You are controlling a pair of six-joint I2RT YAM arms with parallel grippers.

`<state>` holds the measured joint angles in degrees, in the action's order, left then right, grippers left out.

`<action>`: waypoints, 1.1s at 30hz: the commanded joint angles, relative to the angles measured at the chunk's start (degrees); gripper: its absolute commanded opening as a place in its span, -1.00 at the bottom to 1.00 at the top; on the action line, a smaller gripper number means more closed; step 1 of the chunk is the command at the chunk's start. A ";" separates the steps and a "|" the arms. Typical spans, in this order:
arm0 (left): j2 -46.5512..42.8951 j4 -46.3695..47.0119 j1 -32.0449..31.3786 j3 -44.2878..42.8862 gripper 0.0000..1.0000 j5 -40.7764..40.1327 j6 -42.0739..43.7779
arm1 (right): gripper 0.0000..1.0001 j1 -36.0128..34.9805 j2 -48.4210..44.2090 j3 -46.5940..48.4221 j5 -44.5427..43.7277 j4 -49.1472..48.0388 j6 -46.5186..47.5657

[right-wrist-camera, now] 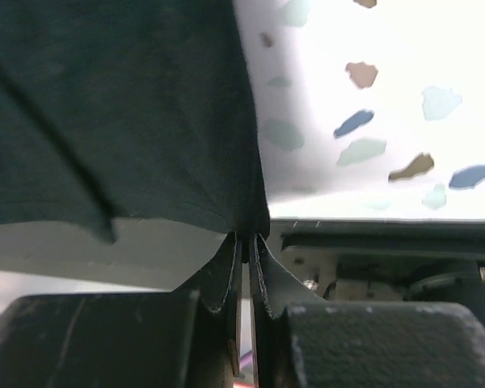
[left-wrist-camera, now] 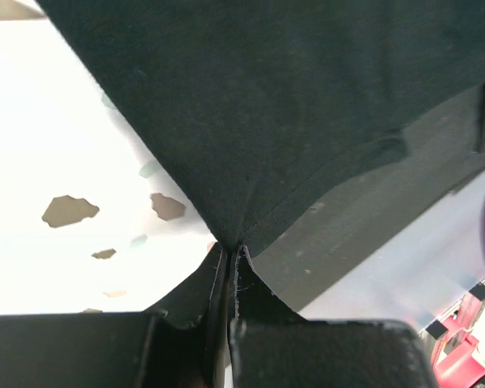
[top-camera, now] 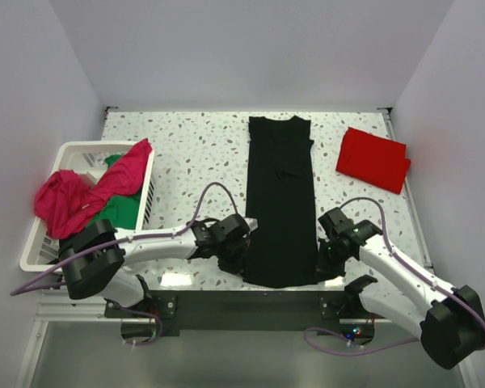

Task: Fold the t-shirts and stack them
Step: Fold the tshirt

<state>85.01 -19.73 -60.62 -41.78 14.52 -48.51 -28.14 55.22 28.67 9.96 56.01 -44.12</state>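
A black t-shirt [top-camera: 280, 194], folded into a long narrow strip, lies down the middle of the table with its hem at the near edge. My left gripper [top-camera: 241, 260] is shut on its near left corner [left-wrist-camera: 230, 234]. My right gripper [top-camera: 323, 263] is shut on its near right corner [right-wrist-camera: 246, 226]. A folded red t-shirt [top-camera: 373, 158] lies at the back right. A magenta-pink t-shirt [top-camera: 85, 194] hangs out of the basket at the left, and a green t-shirt lies inside it.
A white slatted laundry basket [top-camera: 63, 153] stands at the table's left edge. The speckled table [top-camera: 194, 153] ends at a dark front rail [top-camera: 242, 301] just below both grippers. White walls close in the back and sides.
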 commanded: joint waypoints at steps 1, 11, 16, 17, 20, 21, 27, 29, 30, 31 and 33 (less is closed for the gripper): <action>-3.62 -1.98 -0.38 -3.92 -1.00 -2.57 -0.88 | -1.00 -0.25 -2.13 5.69 -2.65 5.95 -1.50; -5.03 -3.30 1.02 -8.67 -1.00 -8.63 0.17 | -1.00 -0.25 1.90 15.88 -7.57 6.66 -2.11; -4.86 -1.99 4.45 -9.28 -1.00 -10.04 1.84 | -1.00 -0.16 5.50 20.11 -11.27 3.94 -1.94; -4.77 -1.20 4.98 -9.72 -1.00 -10.04 2.62 | -1.00 -0.16 6.21 21.25 -11.71 3.24 -2.02; -4.33 0.29 7.26 -10.34 -1.00 -9.78 4.56 | -1.00 -0.16 9.62 23.88 -13.20 1.30 -1.41; -3.89 0.91 7.88 -10.69 -1.00 -9.52 5.09 | -1.00 -0.16 10.60 24.59 -13.64 0.43 -0.97; -0.73 3.29 12.45 -13.50 -1.00 -7.49 9.04 | -1.00 0.54 17.80 30.04 -18.39 -4.06 1.05; 0.15 3.99 13.86 -14.55 -1.00 -7.06 10.54 | -1.00 1.07 19.65 32.14 -19.62 -5.03 1.58; 1.02 4.34 14.38 -14.91 -1.00 -6.71 10.98 | -1.00 1.16 21.31 32.76 -19.97 -5.81 2.19; 1.47 4.69 15.52 -15.26 -1.00 -6.35 11.42 | -1.00 1.42 22.29 33.55 -20.32 -6.08 2.46; 3.22 5.49 16.76 -16.49 -1.00 -5.47 12.56 | -1.00 2.21 23.96 35.66 -20.94 -6.61 3.33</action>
<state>86.41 -17.93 -45.74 -54.96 7.55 -39.64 -26.89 77.73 60.42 -7.05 52.97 -42.72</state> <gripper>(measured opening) 0.024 0.045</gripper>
